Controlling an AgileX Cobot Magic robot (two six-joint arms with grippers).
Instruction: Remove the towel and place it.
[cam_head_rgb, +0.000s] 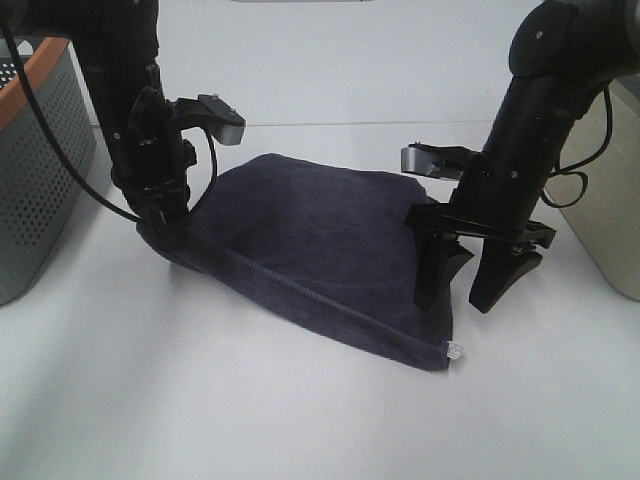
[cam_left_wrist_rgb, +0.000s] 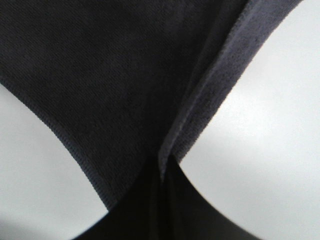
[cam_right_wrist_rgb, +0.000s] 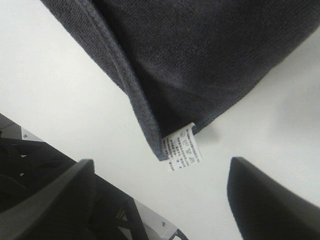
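The dark navy towel (cam_head_rgb: 320, 250) lies spread on the white table (cam_head_rgb: 250, 410), about midway between the two arms, with its stitched hem (cam_head_rgb: 300, 292) running along the near edge. The left arm (cam_head_rgb: 140, 120) reaches down to the towel's left corner, and its jaws are clenched on that corner, a little above the table. In the left wrist view the towel (cam_left_wrist_rgb: 115, 75) is gathered to a narrow pinch where it enters the jaws, and a folded edge (cam_left_wrist_rgb: 225, 75) of the cloth runs away from the pinch over the bare table (cam_left_wrist_rgb: 270, 140). The right arm (cam_head_rgb: 540, 110) hangs over the towel's right side with its jaws spread wide and nothing between them. In the exterior view one finger (cam_head_rgb: 437, 272) stands over the towel's right edge and the other (cam_head_rgb: 503, 275) just beyond it, over the table. Whether the tips touch the cloth cannot be told. The right wrist view shows the towel's corner (cam_right_wrist_rgb: 165, 145) flat on the table between the two open fingers, with a small white printed tag (cam_right_wrist_rgb: 182, 147) sticking out from it. The same tag (cam_head_rgb: 456, 351) marks the near right corner in the exterior view. A grey perforated basket (cam_head_rgb: 45, 170) with an orange-brown rim stands at the far left, well apart from the towel. A pale container (cam_head_rgb: 615, 215), only partly in view, stands at the far right.
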